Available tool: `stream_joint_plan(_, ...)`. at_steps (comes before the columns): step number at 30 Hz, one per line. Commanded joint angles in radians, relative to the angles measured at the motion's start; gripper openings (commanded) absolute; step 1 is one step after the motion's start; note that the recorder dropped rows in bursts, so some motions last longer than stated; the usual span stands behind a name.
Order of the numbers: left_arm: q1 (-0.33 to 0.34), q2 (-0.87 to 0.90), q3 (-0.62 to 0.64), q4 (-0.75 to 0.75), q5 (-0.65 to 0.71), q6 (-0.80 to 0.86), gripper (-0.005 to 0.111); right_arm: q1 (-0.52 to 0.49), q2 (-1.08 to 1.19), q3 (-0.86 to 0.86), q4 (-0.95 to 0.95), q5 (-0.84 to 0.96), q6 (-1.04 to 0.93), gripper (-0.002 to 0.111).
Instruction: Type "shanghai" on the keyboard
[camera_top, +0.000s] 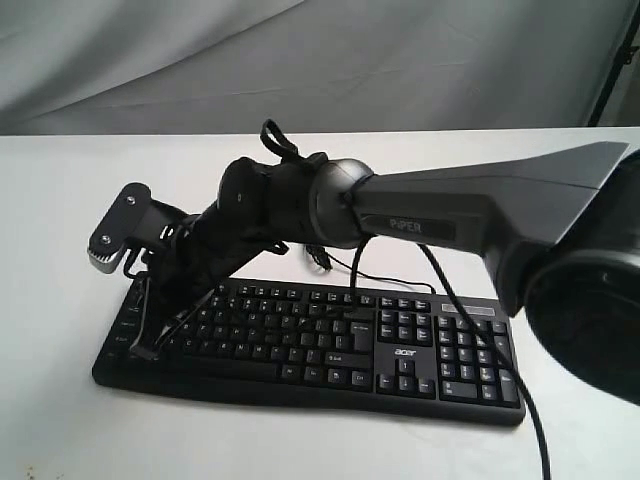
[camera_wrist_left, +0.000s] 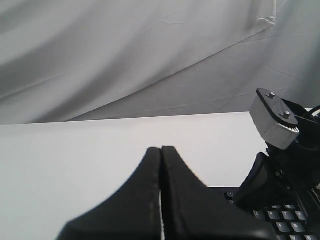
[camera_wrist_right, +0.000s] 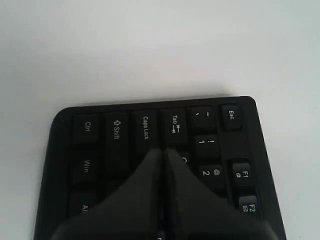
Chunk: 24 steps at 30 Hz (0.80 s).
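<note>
The black keyboard lies across the white table, its thin cable running off the back. My right arm reaches across to the keyboard's left end, where my right gripper points down at the keys. In the right wrist view the right gripper is shut with nothing held, its tips over the keyboard just inward of Caps Lock and Tab, beside the Q key. My left gripper is shut and empty, raised above the table by the keyboard's corner. It does not show in the exterior view.
White table all round the keyboard, grey cloth backdrop behind. The right arm's grey wrist camera block sits at the right edge of the left wrist view. A dark arm base fills the exterior view's right edge.
</note>
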<state>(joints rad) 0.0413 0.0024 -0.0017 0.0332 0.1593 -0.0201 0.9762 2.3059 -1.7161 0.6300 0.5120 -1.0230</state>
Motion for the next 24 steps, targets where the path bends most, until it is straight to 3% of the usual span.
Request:
stream_joint_plan(1,-0.006,-0.002,0.002,0.0,-0.006,-0.003,0.0,0.001,0.013,-0.008,-0.007,-0.011,0.005,0.0)
stream_joint_plan(24,-0.006,-0.002,0.002,0.0,-0.006,-0.003,0.0,0.001,0.038,-0.008,-0.063,0.014,0.041,0.0)
